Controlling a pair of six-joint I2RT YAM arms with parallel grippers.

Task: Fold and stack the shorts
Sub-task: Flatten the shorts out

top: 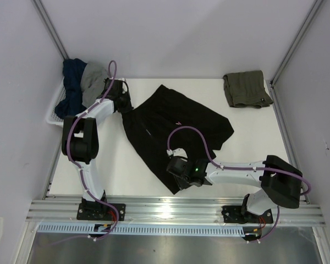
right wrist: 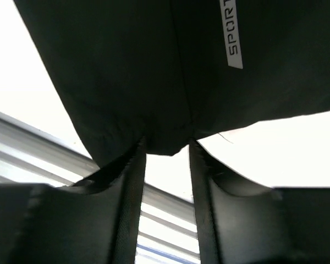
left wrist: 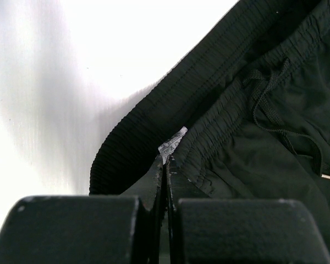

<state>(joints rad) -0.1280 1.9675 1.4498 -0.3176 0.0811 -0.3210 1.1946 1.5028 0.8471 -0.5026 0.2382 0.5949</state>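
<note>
The black shorts (top: 173, 124) lie spread across the middle of the white table, waistband to the left. My left gripper (top: 125, 105) sits at that waistband. In the left wrist view its jaws (left wrist: 166, 159) are shut, pinching the ribbed waistband (left wrist: 154, 126) beside a small white label (left wrist: 173, 144), with the drawstring (left wrist: 269, 110) to the right. My right gripper (top: 175, 174) is at the near hem corner. Its jaws (right wrist: 166, 142) stand open, and the hem (right wrist: 126, 66) with a white "SPORT" mark (right wrist: 232, 33) hangs at the fingertips. The olive-green shorts (top: 246, 89) lie folded at the back right.
A white basket (top: 56, 114) holding blue and grey clothes stands at the back left, right beside the left arm. An aluminium rail (top: 170, 208) runs along the near table edge and shows below the right fingers (right wrist: 22, 143). Walls close in both sides.
</note>
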